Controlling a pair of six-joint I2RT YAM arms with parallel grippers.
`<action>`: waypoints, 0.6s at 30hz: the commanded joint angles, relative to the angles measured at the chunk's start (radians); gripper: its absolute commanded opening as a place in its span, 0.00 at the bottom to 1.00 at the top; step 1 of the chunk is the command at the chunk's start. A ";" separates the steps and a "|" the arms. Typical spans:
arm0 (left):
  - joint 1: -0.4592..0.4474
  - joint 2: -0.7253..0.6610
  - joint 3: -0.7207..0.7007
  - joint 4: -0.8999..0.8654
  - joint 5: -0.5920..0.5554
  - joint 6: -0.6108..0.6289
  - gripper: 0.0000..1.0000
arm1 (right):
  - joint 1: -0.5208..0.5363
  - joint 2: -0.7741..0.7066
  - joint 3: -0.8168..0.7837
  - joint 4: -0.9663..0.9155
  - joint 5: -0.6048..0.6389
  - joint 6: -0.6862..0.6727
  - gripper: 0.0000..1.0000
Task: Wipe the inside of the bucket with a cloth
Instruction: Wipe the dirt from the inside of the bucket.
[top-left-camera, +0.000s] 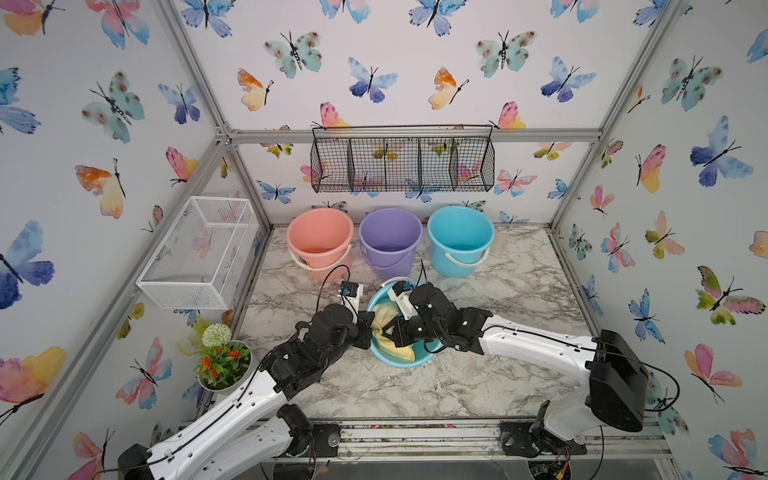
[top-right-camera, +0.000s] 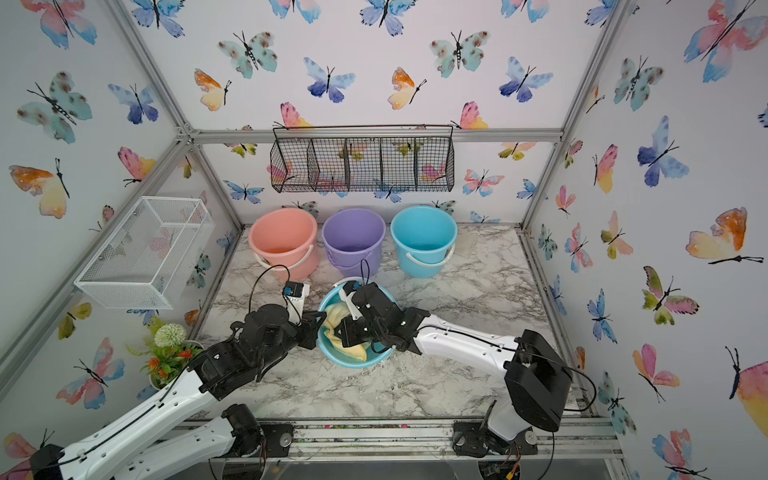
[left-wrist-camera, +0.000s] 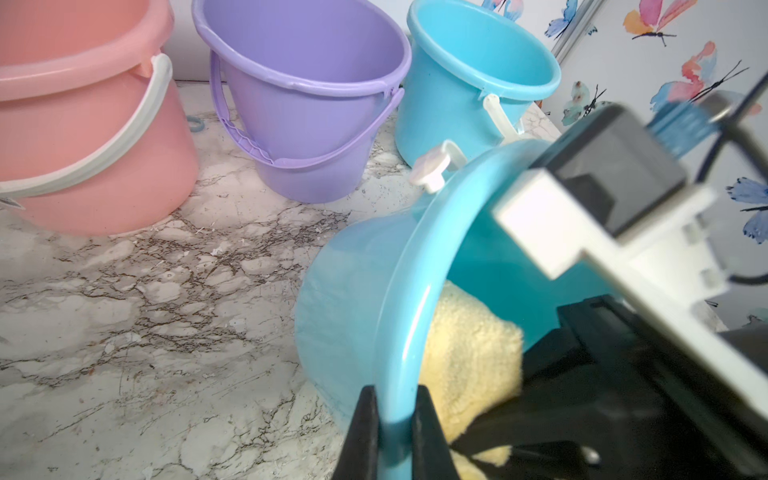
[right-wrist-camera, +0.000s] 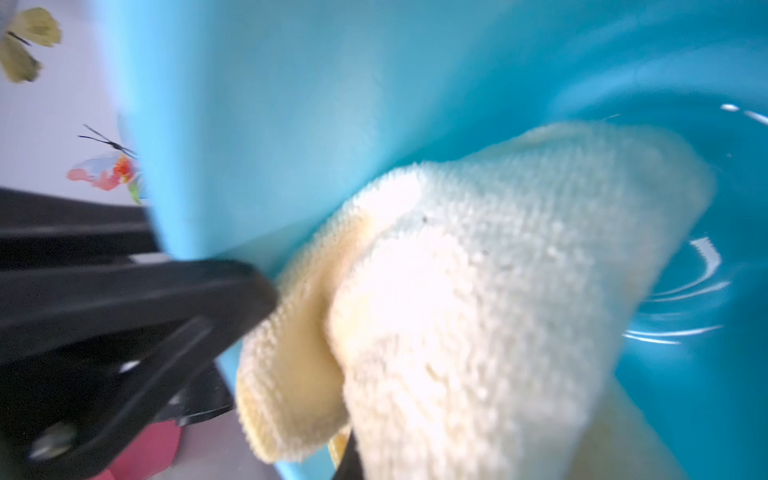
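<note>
- Gripping the rim of the tilted bucket (left-wrist-camera: 365, 299), the left gripper (left-wrist-camera: 394, 419) has its black fingers (left-wrist-camera: 361, 432) squeezed narrow on the plastic edge, one inside and one outside. Only the left wrist view shows this pinch plainly.
- Both top views place the bucket (top-left-camera: 399, 362) (top-right-camera: 353, 361) near the middle of the marble table (top-left-camera: 478, 374), between the two arms. There the left gripper (top-left-camera: 365, 332) is just a dark block at the rim.
- The right gripper (top-left-camera: 390, 330) reaches into the bucket's mouth, closed on a gathered fold of the pale yellow cloth (top-left-camera: 384, 316) (top-right-camera: 334, 316).
- The right wrist view shows what the top views cannot: the cloth (right-wrist-camera: 478, 270) lies against the bucket's inner wall (right-wrist-camera: 291, 104), and it hides most of one of that gripper's own fingers.
- A pink bucket (top-left-camera: 320, 237), a purple bucket (top-left-camera: 390, 239) and a second blue bucket (top-left-camera: 460, 237) stand upright in a row at the back. The left wrist view shows them from low down.
</note>
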 joint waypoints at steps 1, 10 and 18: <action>-0.007 -0.014 -0.013 0.085 -0.009 0.032 0.00 | 0.001 -0.025 0.002 -0.063 -0.101 0.046 0.02; -0.007 0.042 0.001 0.075 -0.006 0.013 0.00 | 0.001 0.027 -0.015 -0.085 -0.177 0.086 0.02; -0.006 0.031 0.010 0.066 0.006 0.013 0.00 | 0.001 0.174 -0.020 -0.032 -0.212 0.120 0.02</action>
